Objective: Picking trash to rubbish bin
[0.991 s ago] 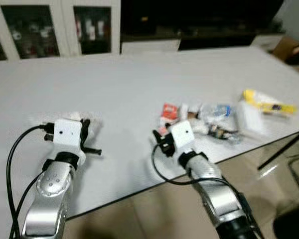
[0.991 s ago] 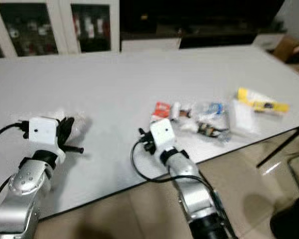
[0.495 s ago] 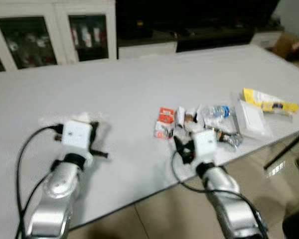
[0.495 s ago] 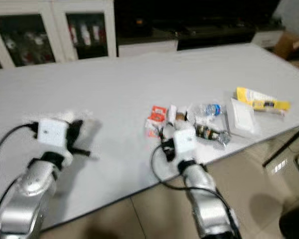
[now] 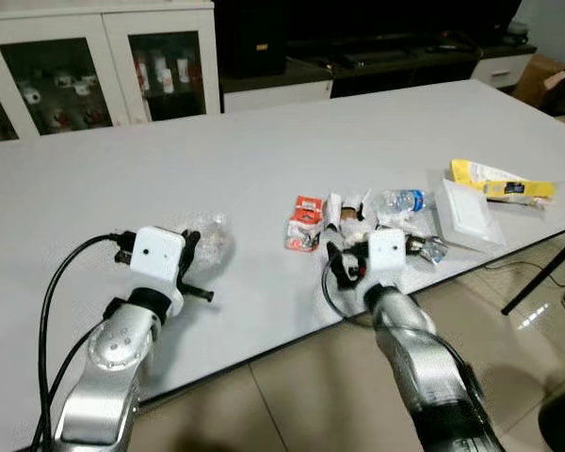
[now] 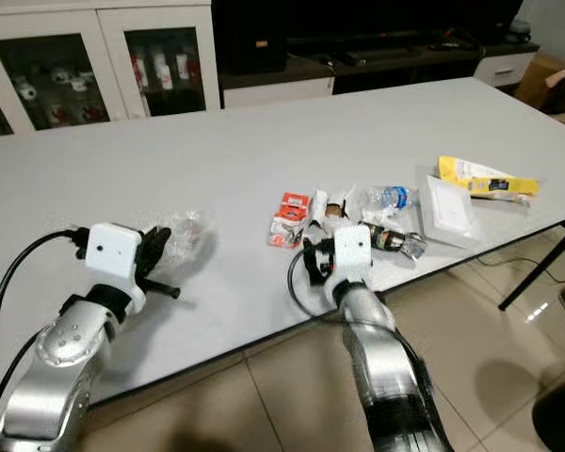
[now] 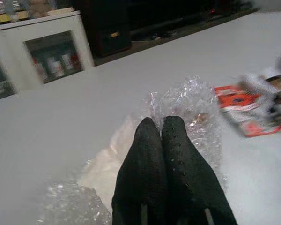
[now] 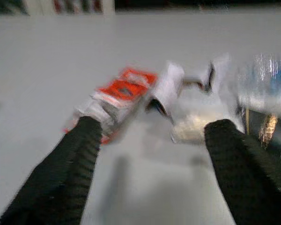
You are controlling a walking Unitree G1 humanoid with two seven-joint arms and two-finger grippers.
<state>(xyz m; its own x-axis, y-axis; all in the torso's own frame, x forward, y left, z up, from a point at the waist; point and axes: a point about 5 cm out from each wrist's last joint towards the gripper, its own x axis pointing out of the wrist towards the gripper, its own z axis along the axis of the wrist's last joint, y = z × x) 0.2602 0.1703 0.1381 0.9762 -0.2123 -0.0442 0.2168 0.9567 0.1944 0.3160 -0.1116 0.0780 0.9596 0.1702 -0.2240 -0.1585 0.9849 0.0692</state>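
White table (image 5: 264, 151): we are seeing it spanning most of the frame in the head views, with tiled floor (image 5: 301, 395) showing along the lower edge.

White glass-door cabinet (image 5: 94, 56): we are noting it running across the upper left, behind the table.

Left gripper (image 5: 190, 266): it is sitting at lower left of the left eye view, and its two black fingers (image 7: 168, 164) are pressing together, clenched on a crumpled piece of bubble wrap (image 7: 192, 105) held up off the table.

Right gripper (image 5: 344, 268): it is sitting at lower centre near the table's front edge, its fingers (image 8: 70, 173) standing spread wide apart, grasping nothing, and pointing at the trash pile.

Trash pile, centre right of the left eye view, largest first:
- white flat packet (image 5: 466, 209), lying toward the right edge;
- yellow wrapper (image 5: 499, 179), just beyond the white packet;
- clear plastic bottle (image 5: 400, 201), lying on its side;
- red-and-white packet (image 5: 304, 222), at the pile's left end;
- crumpled white wrapper (image 5: 348, 212), between the red packet and the bottle.
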